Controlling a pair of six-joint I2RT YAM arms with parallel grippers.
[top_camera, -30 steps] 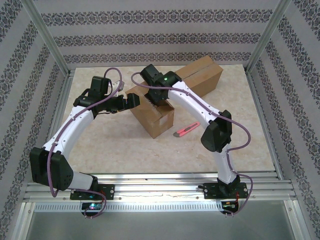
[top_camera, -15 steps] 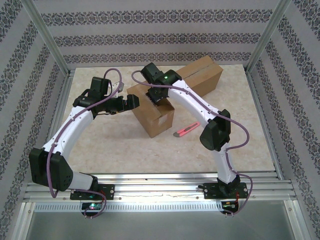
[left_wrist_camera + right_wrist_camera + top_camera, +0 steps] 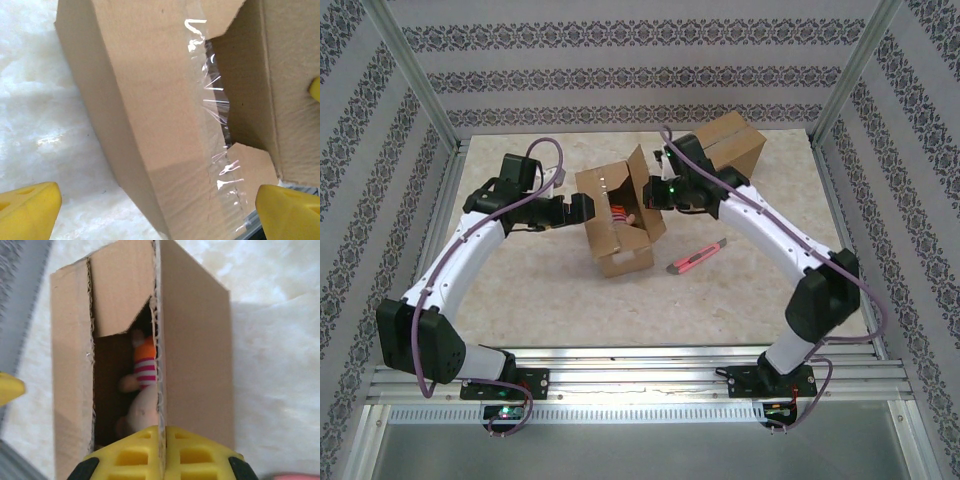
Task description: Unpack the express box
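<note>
Express box (image 3: 620, 245) sits mid-table (image 3: 520, 290), top opened. One flap (image 3: 640, 178) stands up on its far-right side. Its long axis runs from far-left to near-right in the top view.

Right fingers (image 3: 195, 456) are pressed together on the thin edge of that flap. In the wrist view the corrugated edge runs straight down into the seam between the two yellow pads. The right arm reaches in from the right, elbow high, wrist turned back toward the box.

Inside is a soft toy (image 3: 144, 371), with an orange and striped band and pale limbs. It lies lengthwise along the box floor, directly ahead of and below the right fingers, on the inner side of the held flap.

Left fingers (image 3: 582, 208) are spread wide and hold nothing. They are at the box's left side, touching it or clear of it; which, I cannot tell. In the left wrist view the yellow tips sit at the frame's two bottom corners, with the wall and the torn clear tape (image 3: 212, 105) between them. The left arm is stretched forward, gripper tilted downward.

Judgement: the opening faces up and slightly right. The right arm is occupied with the flap, though its fingers are nearer to the toy; the left fingers are free. They would have to move right and down to enter.

Utility knife (image 3: 698, 259) lies on the table right of the box, apart from it. A second carton (image 3: 735, 145) sits at the back.
</note>
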